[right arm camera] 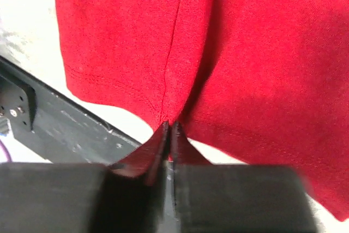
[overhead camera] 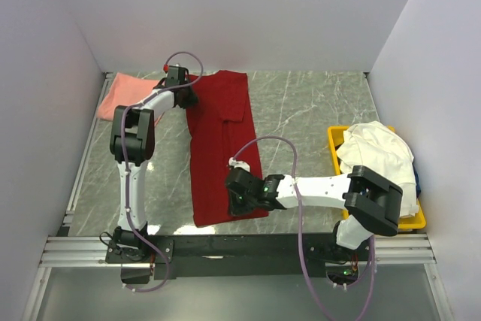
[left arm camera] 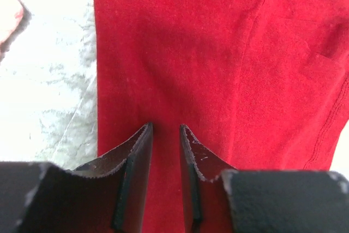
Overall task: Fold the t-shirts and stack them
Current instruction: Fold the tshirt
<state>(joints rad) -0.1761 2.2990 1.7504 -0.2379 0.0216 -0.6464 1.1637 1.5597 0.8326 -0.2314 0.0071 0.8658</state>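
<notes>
My right gripper is pinched nearly closed on the near hem of the deep red soft cloth t-shirt, w/ cloth puckering into the tips. My left gripper is part open, a narrow gap, over the same shirt's far end by its left edge. It has nothing clearly gripped.

The shirt lies as a long strip down the centre of the top view, hem at the bottom.

To do this fold well, I think the left should bite both layers at the edge before any lift. Then raise both ends level and carry hem to collar, edges matched.

Count:
- 3 t-shirts: 1 red, 1 salmon pink cloth t-shirt upper left, 1 cream white cloth t-shirt heaped at right
- 1 flat yellow plastic tray under the cream one
- 2 grippers
</notes>
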